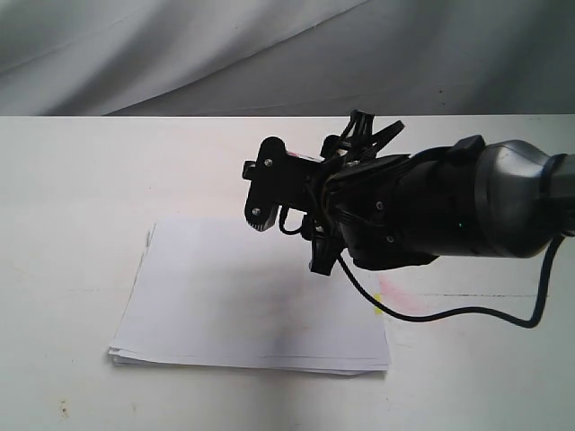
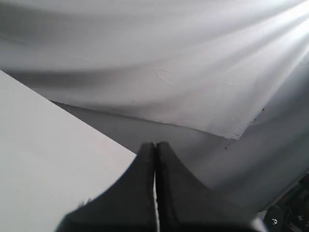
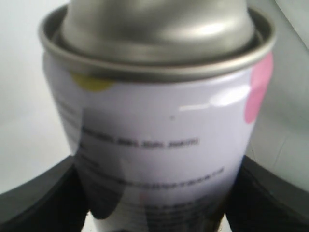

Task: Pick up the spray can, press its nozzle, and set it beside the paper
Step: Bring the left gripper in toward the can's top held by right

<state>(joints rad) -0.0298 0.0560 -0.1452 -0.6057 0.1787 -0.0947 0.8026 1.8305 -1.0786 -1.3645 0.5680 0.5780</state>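
Observation:
The spray can [image 3: 159, 111] fills the right wrist view: silver domed rim, white label with grey text, a yellow and a pink dot. My right gripper [image 3: 154, 193] is shut on its body, a black finger [image 3: 38, 198] on either side. The nozzle is cut off above the dome and out of view. In the exterior view the right gripper [image 1: 292, 215] hangs above the far right part of the paper [image 1: 243, 305], a white stack with a small yellow tab [image 1: 377, 310]; the can is hidden behind the gripper there. My left gripper [image 2: 155, 147] is shut and empty, off the table's edge.
The white table [image 1: 72, 197] runs wide around the paper. A black cable [image 1: 458, 314] trails from the right arm across the table at the right. A grey cloth backdrop [image 1: 269, 54] hangs behind the table's far edge.

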